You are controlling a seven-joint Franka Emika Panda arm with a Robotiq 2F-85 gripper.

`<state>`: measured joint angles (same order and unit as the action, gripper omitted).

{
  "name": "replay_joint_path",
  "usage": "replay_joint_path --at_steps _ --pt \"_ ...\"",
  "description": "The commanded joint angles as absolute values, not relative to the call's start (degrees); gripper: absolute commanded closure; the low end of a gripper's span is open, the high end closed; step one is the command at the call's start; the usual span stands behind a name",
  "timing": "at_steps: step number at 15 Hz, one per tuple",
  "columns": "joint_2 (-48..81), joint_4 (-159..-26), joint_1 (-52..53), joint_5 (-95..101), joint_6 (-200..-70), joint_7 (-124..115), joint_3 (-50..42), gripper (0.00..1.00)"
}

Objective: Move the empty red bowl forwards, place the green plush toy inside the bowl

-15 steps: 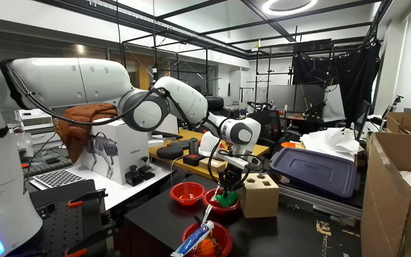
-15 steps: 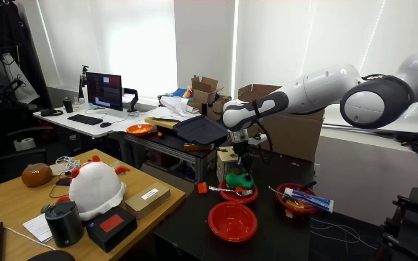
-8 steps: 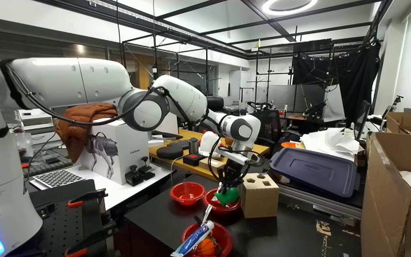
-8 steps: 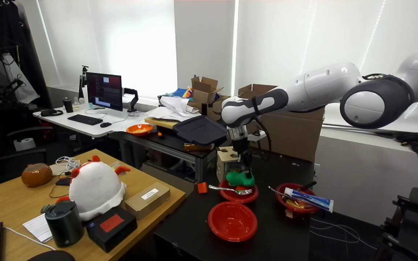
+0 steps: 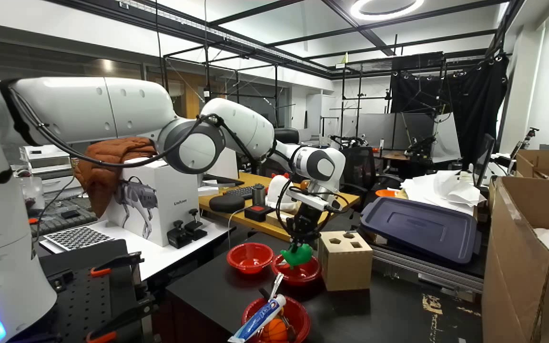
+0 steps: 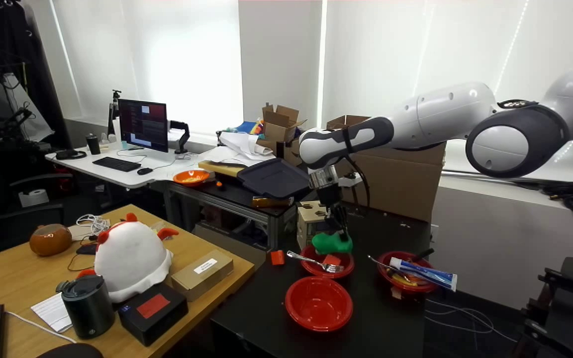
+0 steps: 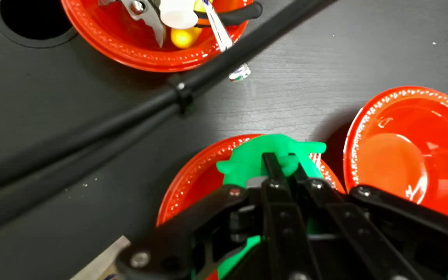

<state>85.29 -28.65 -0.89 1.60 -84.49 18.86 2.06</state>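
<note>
One black gripper is clamping the green plush toy, its two sides pressing on a bit of the top. The toy is hanging above a red bowl; whether its underside is touching anything there, I cannot tell. A fork is lying across that bowl, its handle reaching over the rim, and a red piece is resting inside.

Just beside, the empty red bowl is sitting upright, and a wooden box with holes cut in its top is standing on the opposite side. Near them a third red bowl is holding an orange ball and some yellow pieces, with a blue and white tube lying over its edge.

All of these are resting on a black table, where a red block is also lying. Brown marks are showing on its surface.

Farther out, a wooden desk is carrying a white plush toy, a dark tumbler and a small cardboard box. A navy lid is sitting tilted near a large cardboard box, and an orange bowl is holding something yellow. A monitor is glowing on a white desk, while pale blinds are covering the windows. In an exterior view a brown jacket is draping over a white box, and a ring light is shining overhead.
</note>
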Motion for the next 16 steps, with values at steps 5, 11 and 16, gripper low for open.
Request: replay_joint_path --at_steps 5,11,16 --pt "85.25 -25.10 0.81 2.99 -83.48 16.59 0.42 0.98" --pt "85.19 -22.53 0.76 2.37 -81.69 17.75 0.95 0.98" --pt "85.14 -20.13 3.03 2.71 -77.67 21.12 1.43 0.98"
